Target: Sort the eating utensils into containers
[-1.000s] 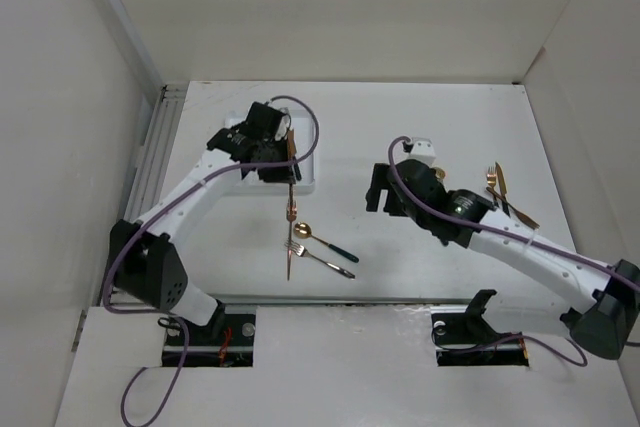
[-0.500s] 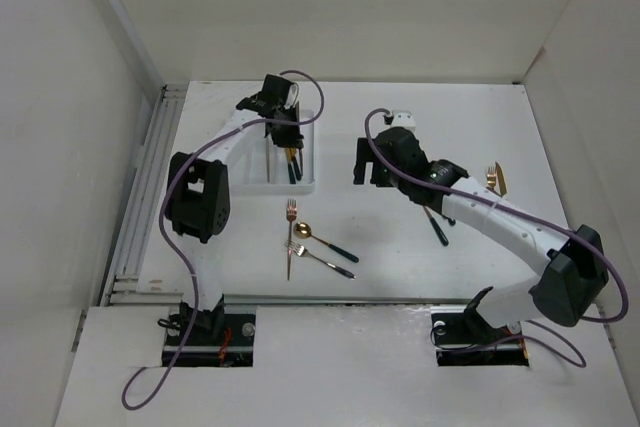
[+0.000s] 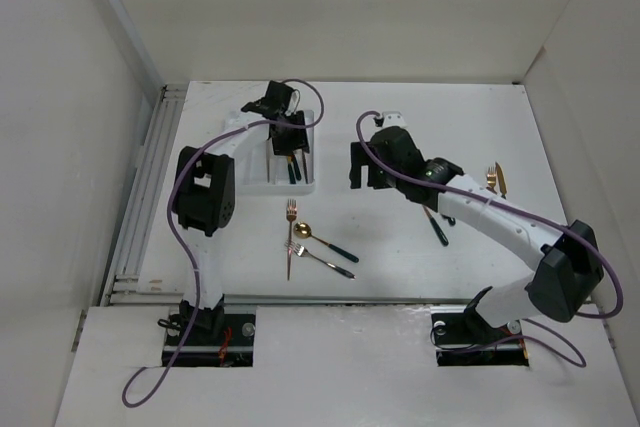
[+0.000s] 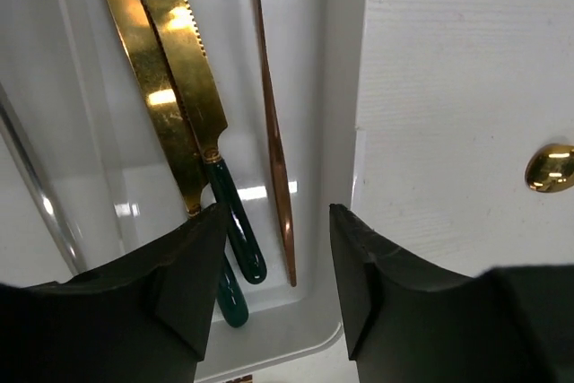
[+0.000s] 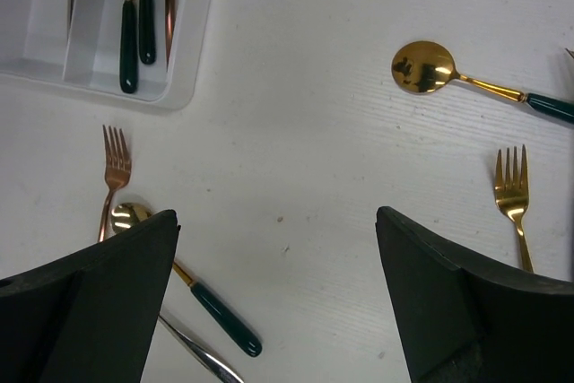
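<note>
The white divided tray (image 3: 256,169) sits at the back left of the table. My left gripper (image 3: 289,146) hovers over its right compartment, open and holding nothing. Below the jaws in the left wrist view (image 4: 275,218) a slim copper utensil (image 4: 273,132) lies in that compartment beside two gold knives (image 4: 184,69) with green handles. My right gripper (image 3: 364,165) hangs open over bare table (image 5: 275,221). A copper fork (image 5: 115,164), a gold spoon with a green handle (image 5: 133,215) and a silver fork (image 3: 322,260) lie in front of the tray.
To the right lie a green-handled gold spoon (image 5: 421,67) and a gold fork (image 5: 513,187). More gold utensils (image 3: 497,179) rest at the far right. White walls enclose the table, and a metal rail (image 3: 150,167) runs along its left edge.
My left arm carried the copper utensil from over the table back to the tray, and its jaws opened, leaving it in the right compartment. The right gripper shifted a little left.
</note>
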Tool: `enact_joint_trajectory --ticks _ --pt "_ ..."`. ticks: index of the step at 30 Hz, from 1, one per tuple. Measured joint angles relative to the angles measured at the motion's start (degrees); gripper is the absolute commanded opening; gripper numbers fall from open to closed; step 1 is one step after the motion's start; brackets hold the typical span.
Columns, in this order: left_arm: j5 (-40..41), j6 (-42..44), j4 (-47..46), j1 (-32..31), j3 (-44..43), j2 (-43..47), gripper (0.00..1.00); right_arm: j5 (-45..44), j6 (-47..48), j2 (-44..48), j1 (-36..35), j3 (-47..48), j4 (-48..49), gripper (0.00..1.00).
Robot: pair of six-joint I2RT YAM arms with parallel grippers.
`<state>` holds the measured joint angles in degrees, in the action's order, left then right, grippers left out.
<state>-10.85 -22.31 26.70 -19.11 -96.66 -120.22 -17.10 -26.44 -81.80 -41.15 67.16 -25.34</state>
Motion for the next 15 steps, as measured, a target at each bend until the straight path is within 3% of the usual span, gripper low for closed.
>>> enact_joint_trajectory --ticks 6,9,10,15 --pt "3.1 0.0 0.3 0.6 -0.9 1.1 0.47 5.6 6.8 -1.5 -0.8 0.1 -1.7 0.97" --pt "5.6 1.0 1.5 1.6 -0.9 4.3 0.46 8.1 9.9 -1.5 -4.0 -1.4 -1.7 0.85" --pt "6.7 1.4 2.0 2.0 -0.9 6.0 0.46 9.2 10.6 -1.5 -5.2 -2.3 -1.6 0.77" --pt "12.1 2.6 3.3 4.6 -0.4 18.0 0.46 13.6 12.7 -4.5 -10.7 -5.5 -1.2 0.62"
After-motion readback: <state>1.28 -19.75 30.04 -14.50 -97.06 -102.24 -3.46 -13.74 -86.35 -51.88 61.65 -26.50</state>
